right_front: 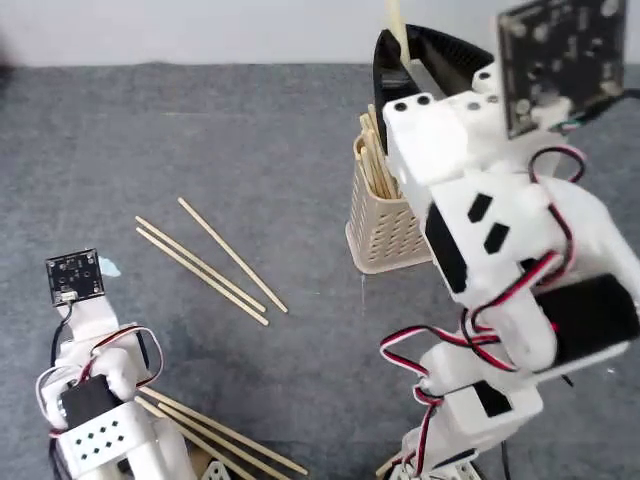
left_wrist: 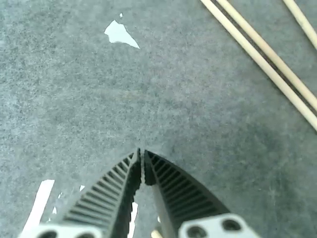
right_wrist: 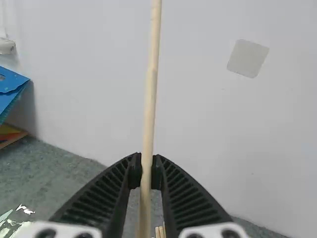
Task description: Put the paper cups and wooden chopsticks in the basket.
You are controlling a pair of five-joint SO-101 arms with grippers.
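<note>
Over the basket (right_front: pixel 385 240) of chopsticks (right_front: pixel 376 155), right fingers (right_wrist: pixel 109 198) pinch another chopstick (right_wrist: pixel 151 99) upright

Basket (right_front: pixel 378 235) partly hid behind R arm (right_front: pixel 520 250); chopstick (right_wrist: pixel 151 74) cut off by frame edge.

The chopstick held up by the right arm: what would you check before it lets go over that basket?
1. Right gripper shut firmly on the chopstick: ok.
2. Chopstick held upright between the gripper's fingers: ok.
3. Its lower end inside the basket: cannot tell, the arm hides it.
4. Basket standing upright on the mat, with other chopsticks already in it: ok.
5. Left gripper out of the way, shut and low over the mat, away from the basket: ok.
6. All chopsticks collected: not ok, loose chopsticks lie on the mat.
</note>
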